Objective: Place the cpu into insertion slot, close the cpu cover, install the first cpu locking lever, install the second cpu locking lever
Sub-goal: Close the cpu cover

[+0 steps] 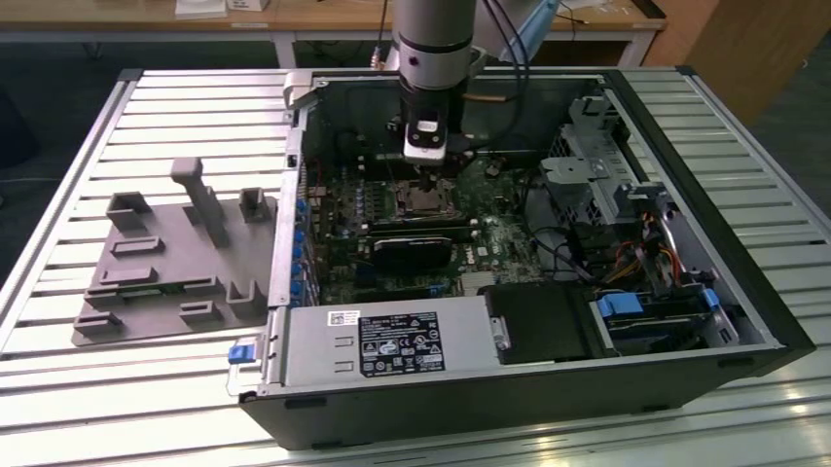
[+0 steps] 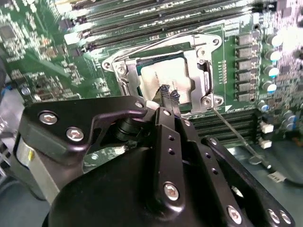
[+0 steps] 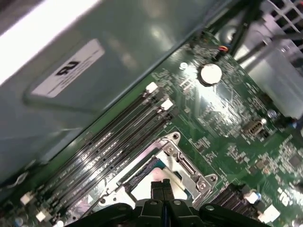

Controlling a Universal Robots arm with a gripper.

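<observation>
In an open computer case, the cpu (image 2: pixel 163 73) lies with its pale silver top up in the insertion slot (image 1: pixel 425 200) on the green motherboard. The silvery cpu cover (image 2: pixel 204 78) lies flat around it as a frame, also seen as the cpu cover (image 3: pixel 187 165). My gripper (image 2: pixel 169 93) hangs straight over the cpu's far edge, its black fingertips (image 3: pixel 156 186) pressed together with nothing between them. Whether they touch the chip I cannot tell. One thin wire lever (image 2: pixel 239 139) runs out diagonally from the socket corner, and another wire lever (image 2: pixel 156 42) crosses along the near side.
Long memory slots (image 3: pixel 109 142) run beside the socket. A black block (image 1: pixel 415 248) sits just in front of it, then the power supply (image 1: pixel 389 341). Drive bays and cables (image 1: pixel 649 292) crowd the exterior view's right. A grey fixture plate (image 1: pixel 169 263) lies outside the case on the left.
</observation>
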